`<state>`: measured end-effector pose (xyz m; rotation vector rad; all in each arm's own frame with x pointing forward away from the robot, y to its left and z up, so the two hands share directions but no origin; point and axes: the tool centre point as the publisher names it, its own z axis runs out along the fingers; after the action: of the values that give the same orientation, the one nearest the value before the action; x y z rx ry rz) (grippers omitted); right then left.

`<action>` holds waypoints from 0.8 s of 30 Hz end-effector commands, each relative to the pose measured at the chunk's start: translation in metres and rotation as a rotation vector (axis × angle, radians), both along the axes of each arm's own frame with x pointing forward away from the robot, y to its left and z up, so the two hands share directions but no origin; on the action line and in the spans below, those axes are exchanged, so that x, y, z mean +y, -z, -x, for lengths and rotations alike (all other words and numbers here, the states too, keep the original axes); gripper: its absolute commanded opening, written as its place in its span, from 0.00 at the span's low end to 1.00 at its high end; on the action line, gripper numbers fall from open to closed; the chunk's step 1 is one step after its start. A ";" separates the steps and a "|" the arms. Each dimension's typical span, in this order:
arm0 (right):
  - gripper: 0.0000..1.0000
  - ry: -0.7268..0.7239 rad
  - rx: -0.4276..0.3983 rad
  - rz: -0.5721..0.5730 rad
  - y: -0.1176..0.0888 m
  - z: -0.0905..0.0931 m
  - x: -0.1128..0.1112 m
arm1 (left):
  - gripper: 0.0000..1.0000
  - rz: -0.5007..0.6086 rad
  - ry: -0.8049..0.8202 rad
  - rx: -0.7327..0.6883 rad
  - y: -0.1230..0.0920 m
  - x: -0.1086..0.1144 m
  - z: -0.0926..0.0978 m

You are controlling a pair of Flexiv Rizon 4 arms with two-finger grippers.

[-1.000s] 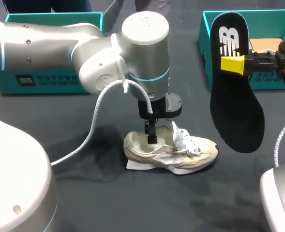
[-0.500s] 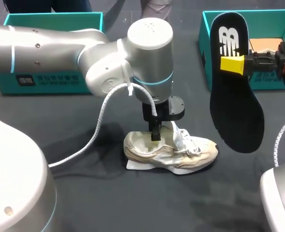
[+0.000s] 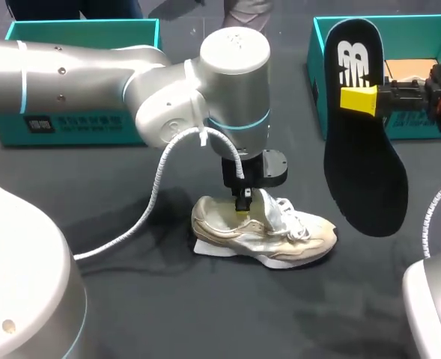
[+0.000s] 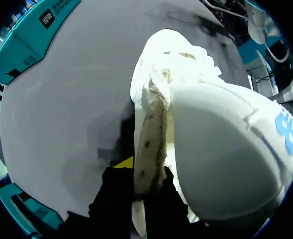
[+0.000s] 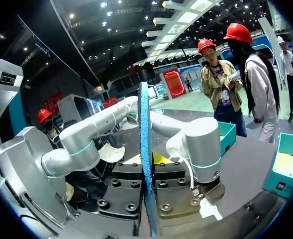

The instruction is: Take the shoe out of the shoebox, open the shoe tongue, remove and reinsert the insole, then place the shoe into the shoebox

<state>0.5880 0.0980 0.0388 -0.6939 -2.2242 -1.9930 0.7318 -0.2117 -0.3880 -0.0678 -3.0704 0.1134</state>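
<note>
Since a second ago the left claw (image 3: 242, 205) has risen and drifted right, tugging the shoe (image 3: 261, 232) with it. That shoe sits at lower centre of the surface (image 3: 130, 299), what looks like its side edge pinched in the left claw. Light and floppy, it would likely handle better by the firmer heel. Upper right, the right claw (image 3: 359, 100) clamps the bendy insole (image 3: 362, 164) before the shoebox (image 3: 422, 129).

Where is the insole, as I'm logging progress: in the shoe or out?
Out. The right gripper holds the black insole in the air, apart from the shoe.
</note>
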 end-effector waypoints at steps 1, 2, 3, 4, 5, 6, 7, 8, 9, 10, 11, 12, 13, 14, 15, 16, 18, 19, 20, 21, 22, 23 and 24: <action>0.00 0.007 0.000 0.003 -0.003 0.002 0.007 | 0.00 0.023 0.046 0.012 -0.015 0.007 -0.002; 0.00 0.007 0.000 0.003 -0.003 0.002 0.007 | 0.00 0.031 0.064 0.014 -0.019 0.008 -0.002; 0.00 0.007 0.000 0.003 -0.003 0.002 0.007 | 0.00 0.036 0.084 0.008 -0.024 0.009 -0.002; 0.00 0.007 0.000 0.003 -0.003 0.002 0.007 | 0.00 0.042 0.106 0.014 -0.026 0.010 -0.003; 0.00 0.007 0.000 0.003 -0.003 0.002 0.007 | 0.00 0.048 0.126 0.007 -0.031 0.011 -0.003; 0.00 0.007 0.000 0.003 -0.003 0.002 0.007 | 0.00 0.048 0.156 0.004 -0.035 0.011 -0.003; 0.00 0.007 0.000 0.003 -0.003 0.002 0.007 | 0.00 0.052 0.188 0.008 -0.038 0.012 -0.003; 0.00 0.007 0.000 0.003 -0.003 0.002 0.007 | 0.00 0.048 0.215 0.002 -0.042 0.013 -0.003; 0.00 0.007 0.000 0.003 -0.003 0.002 0.007 | 0.00 0.048 0.245 0.002 -0.045 0.014 -0.003; 0.00 0.007 0.000 0.003 -0.003 0.002 0.007 | 0.00 0.052 0.276 0.004 -0.048 0.014 -0.003; 0.00 0.007 0.000 0.003 -0.003 0.002 0.007 | 0.00 0.049 0.308 -0.001 -0.052 0.015 -0.003; 0.00 0.007 0.000 0.003 -0.003 0.002 0.007 | 0.00 0.046 0.337 -0.006 -0.054 0.015 -0.003; 0.00 0.007 0.000 0.003 -0.003 0.002 0.007 | 0.00 0.051 0.373 -0.004 -0.057 0.016 -0.002; 0.00 0.007 0.000 0.003 -0.003 0.002 0.007 | 0.00 0.044 0.416 -0.011 -0.060 0.017 -0.002; 0.00 0.007 0.000 0.003 -0.003 0.002 0.007 | 0.00 0.040 0.457 -0.016 -0.063 0.018 -0.001; 0.00 0.007 0.000 0.003 -0.003 0.002 0.007 | 0.00 0.046 0.495 -0.016 -0.066 0.019 0.000; 0.00 0.007 0.000 0.003 -0.003 0.002 0.007 | 0.00 0.037 0.574 -0.040 -0.071 0.021 0.001; 0.00 0.007 0.000 0.003 -0.003 0.002 0.007 | 0.00 0.043 0.614 -0.044 -0.074 0.021 0.002; 0.00 0.007 0.000 0.003 -0.003 0.002 0.007 | 0.00 0.043 0.676 -0.058 -0.077 0.023 0.003; 0.00 0.007 0.000 0.003 -0.003 0.002 0.007 | 0.00 0.035 0.708 -0.083 -0.079 0.023 0.004; 0.00 0.007 0.000 0.003 -0.003 0.002 0.007 | 0.00 0.032 0.756 -0.108 -0.081 0.024 0.005; 0.00 0.007 0.000 0.003 -0.003 0.002 0.007 | 0.00 0.032 0.756 -0.108 -0.081 0.024 0.005; 0.00 0.007 0.000 0.003 -0.003 0.002 0.007 | 0.00 0.032 0.756 -0.108 -0.081 0.024 0.005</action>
<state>0.5875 0.0983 0.0394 -0.6954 -2.2258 -1.9923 0.7338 -0.1945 -0.3144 -1.1118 -2.9094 0.1207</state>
